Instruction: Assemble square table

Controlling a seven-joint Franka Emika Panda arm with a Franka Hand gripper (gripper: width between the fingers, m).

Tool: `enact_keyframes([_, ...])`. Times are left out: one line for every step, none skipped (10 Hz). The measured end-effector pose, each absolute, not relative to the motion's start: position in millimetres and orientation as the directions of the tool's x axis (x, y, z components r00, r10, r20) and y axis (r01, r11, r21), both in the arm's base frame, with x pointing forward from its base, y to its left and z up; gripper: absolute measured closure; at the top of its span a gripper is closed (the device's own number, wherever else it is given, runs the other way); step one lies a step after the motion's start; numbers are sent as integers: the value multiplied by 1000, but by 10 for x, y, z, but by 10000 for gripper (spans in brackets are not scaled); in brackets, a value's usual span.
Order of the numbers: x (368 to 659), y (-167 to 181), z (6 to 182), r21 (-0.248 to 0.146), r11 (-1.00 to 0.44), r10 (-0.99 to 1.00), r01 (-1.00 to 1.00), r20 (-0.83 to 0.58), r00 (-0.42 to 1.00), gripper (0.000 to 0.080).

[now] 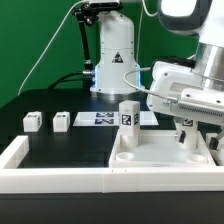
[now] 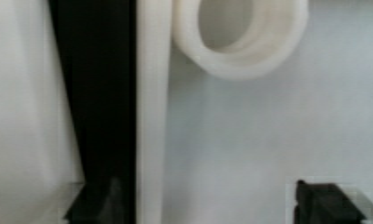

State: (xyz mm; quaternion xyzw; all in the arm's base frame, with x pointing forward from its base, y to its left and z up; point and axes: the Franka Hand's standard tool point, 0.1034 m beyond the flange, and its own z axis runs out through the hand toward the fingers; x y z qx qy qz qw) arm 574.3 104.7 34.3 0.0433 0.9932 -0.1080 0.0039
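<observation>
Green backdrop and a black table (image 1: 20,105) fill the exterior view, with the arm's white base (image 1: 113,60) standing at the table's far edge. The square tabletop slab (image 1: 150,158) lies at the near edge toward the exterior view's right, tucked against the low white border wall (image 1: 60,178) that runs along the front. One leg (image 1: 128,114) stands upright at the slab's far corner on the exterior view's left, its tag facing the camera. Two more loose legs (image 1: 33,121) (image 1: 61,121) sit side by side on the bare table, well apart from the slab, near the marker board (image 1: 103,119).

The gripper (image 1: 197,138) hangs low over the slab's right edge in the exterior view. In the wrist view its dark fingertips (image 2: 334,200) stand wide apart, with nothing clamped between them. Below the gripper (image 2: 218,205) lie the slab's flat face (image 2: 272,130), its raised edge (image 2: 156,120) and a round corner socket (image 2: 236,45).
</observation>
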Motion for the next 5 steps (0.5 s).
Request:
enact_keyframes([5774,1030,417,-197,975,95,102,-43,-995,188])
enact_keyframes([5773,982,513,-180,977,105,116,-68,-992,162])
enact_keyframes([5765,901,646,-166,978,114,129,-97,-989,152])
enact_keyframes([5750,794,816,-148,978,126,145,-133,-983,152])
enact_keyframes([5725,688,923,-130,978,140,161,-161,-977,152])
